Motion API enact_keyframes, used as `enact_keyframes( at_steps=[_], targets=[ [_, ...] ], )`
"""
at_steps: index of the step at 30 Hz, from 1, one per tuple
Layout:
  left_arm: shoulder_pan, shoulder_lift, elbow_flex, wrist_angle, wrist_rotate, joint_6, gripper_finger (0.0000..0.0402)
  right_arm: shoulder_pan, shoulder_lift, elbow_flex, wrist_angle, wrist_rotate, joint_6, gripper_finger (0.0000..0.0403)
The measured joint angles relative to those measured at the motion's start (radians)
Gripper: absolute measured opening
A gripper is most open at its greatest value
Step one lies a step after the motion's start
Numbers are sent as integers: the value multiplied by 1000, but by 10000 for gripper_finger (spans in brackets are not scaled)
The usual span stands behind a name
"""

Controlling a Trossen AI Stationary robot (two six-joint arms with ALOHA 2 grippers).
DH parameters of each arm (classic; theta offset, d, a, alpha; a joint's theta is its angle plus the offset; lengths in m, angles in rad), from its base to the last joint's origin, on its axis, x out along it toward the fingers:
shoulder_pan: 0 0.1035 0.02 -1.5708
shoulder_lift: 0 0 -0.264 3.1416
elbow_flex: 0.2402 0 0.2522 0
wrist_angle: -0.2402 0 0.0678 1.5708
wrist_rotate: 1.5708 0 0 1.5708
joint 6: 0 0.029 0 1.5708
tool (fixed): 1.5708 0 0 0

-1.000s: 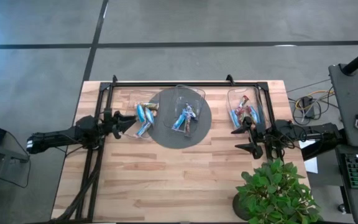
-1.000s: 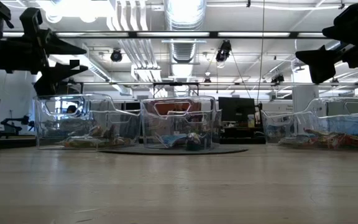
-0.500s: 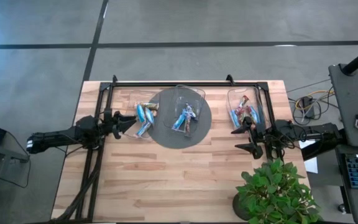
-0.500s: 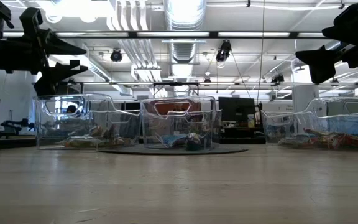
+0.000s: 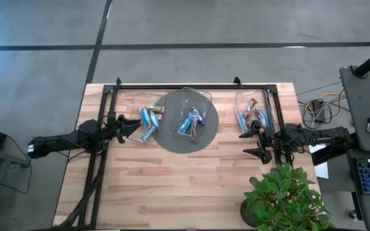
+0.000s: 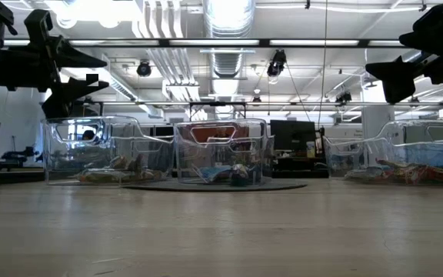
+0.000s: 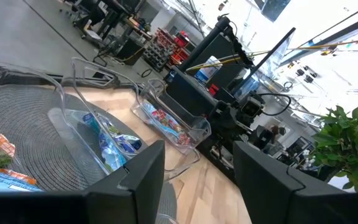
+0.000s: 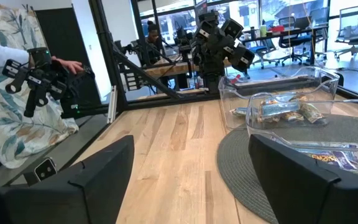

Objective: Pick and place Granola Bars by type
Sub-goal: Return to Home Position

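Observation:
Granola bars lie in three clear bins. The left bin (image 5: 148, 120) holds blue and tan bars. The middle bin (image 5: 193, 119) stands on a dark round mat (image 5: 172, 138) and holds blue bars. The right bin (image 5: 252, 115) holds blue and reddish bars. My left gripper (image 5: 135, 126) is open and empty, raised above the table just left of the left bin; it also shows in the low view (image 6: 94, 73) and in its wrist view (image 7: 197, 186). My right gripper (image 5: 252, 143) is open and empty, raised just on the near side of the right bin; its wrist view (image 8: 191, 186) shows it too.
A black frame rail (image 5: 191, 85) runs along the table's far edge and down its left side. A potted plant (image 5: 284, 196) stands at the near right corner. Bare wood (image 5: 178, 186) fills the near half of the table.

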State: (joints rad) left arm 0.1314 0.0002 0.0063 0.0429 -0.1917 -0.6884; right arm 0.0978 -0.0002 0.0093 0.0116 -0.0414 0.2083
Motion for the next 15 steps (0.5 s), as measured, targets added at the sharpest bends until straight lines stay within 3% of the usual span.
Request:
enact_keyframes(
  at_steps=[15],
  targets=[
    [0, 8, 3, 0, 0, 0, 172, 0, 31, 0, 0, 1, 0, 302]
  ],
)
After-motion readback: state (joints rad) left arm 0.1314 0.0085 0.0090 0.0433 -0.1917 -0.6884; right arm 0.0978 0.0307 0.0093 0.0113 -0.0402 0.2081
